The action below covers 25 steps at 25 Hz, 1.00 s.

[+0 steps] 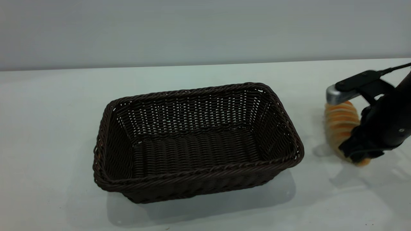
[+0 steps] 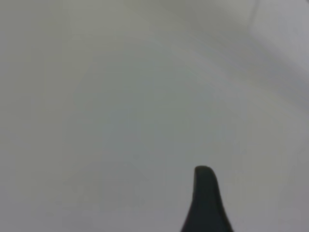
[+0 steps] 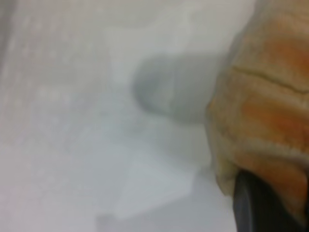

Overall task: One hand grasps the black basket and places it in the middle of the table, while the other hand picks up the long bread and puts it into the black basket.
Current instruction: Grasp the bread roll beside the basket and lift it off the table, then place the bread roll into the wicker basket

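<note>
The black basket (image 1: 196, 141) stands upright and empty in the middle of the table (image 1: 48, 128). The long bread (image 1: 340, 122), golden-orange with pale stripes, is at the far right, apart from the basket. My right gripper (image 1: 356, 154) is shut on the bread near its front end, at or just above the tabletop. In the right wrist view the bread (image 3: 265, 111) fills one side, pressed against a dark finger (image 3: 251, 208). My left gripper (image 2: 205, 203) is out of the exterior view. Its wrist view shows only a small dark part of it over bare table.
A grey wall runs behind the table's far edge (image 1: 205, 65). White tabletop lies to the left of the basket, in front of it, and between the basket and the bread.
</note>
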### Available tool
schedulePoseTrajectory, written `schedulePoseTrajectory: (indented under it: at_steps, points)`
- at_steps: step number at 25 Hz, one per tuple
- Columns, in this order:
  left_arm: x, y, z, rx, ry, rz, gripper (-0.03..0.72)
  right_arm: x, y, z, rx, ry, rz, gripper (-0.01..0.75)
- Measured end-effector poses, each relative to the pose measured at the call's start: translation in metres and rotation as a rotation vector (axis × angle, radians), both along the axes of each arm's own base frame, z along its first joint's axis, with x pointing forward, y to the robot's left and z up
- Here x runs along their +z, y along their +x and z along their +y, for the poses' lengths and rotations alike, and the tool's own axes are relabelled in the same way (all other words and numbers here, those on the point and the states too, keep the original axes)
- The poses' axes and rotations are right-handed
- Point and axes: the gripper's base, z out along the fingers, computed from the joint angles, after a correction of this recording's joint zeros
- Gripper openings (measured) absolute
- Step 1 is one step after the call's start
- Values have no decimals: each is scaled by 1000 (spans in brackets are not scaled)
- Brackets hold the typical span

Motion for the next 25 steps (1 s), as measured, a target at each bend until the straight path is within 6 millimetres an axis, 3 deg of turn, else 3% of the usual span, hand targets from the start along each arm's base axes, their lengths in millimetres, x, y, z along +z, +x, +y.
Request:
schedulePoseTrajectory:
  at_steps: [2,8,12,15,19,25]
  points:
    - [0,0,0,0,0,0,594,20,3,0,-3,2,-59,60]
    - [0,0,0,0,-1,-2,594,117,5,6,43,82,-309,58]
    - [0,0,0,0,-1,-2,594,158,-15,40,190,254,-334,58]
    - [0,0,0,0,-1,-2,594,165,-35,83,343,376,-277,57]
    - [0,0,0,0,-1,-2,594,154,-54,129,482,395,-219,56]
    - [0,0,0,-1,-1,-2,594,113,-50,149,498,339,-143,55]
